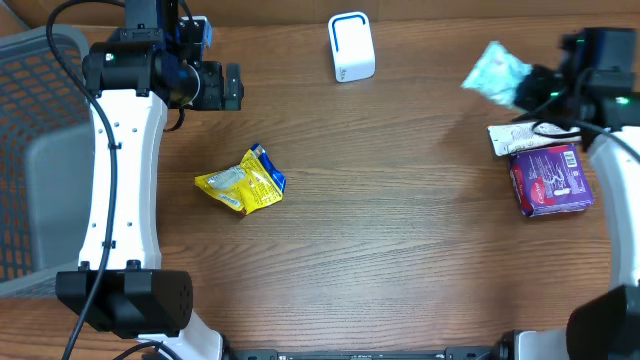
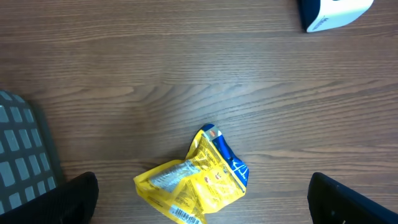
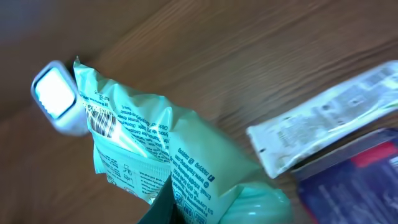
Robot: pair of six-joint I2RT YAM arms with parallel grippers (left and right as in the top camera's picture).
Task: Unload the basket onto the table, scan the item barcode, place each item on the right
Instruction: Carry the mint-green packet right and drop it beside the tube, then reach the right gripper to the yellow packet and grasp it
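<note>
Wooden table [image 1: 400, 250] all around, and nearest the bases, at 9 o'clock, a yellow packet [image 1: 241, 181] lies alone. At 3 o'clock, a purple packet [image 1: 551, 180] touches a white packet [image 1: 520, 137]. Up at 2 o'clock, the right gripper [image 1: 530, 88] is clamped on the green packet [image 1: 495, 71], which is held off the table and juts out from the fingers toward 10 o'clock, barcode [image 3: 104, 123] showing. At 10 o'clock the left gripper [image 1: 232, 87] hangs wide open, holding nothing. Farthest, at 12 o'clock, stands the scanner [image 1: 351, 47], well apart from the packet.
</note>
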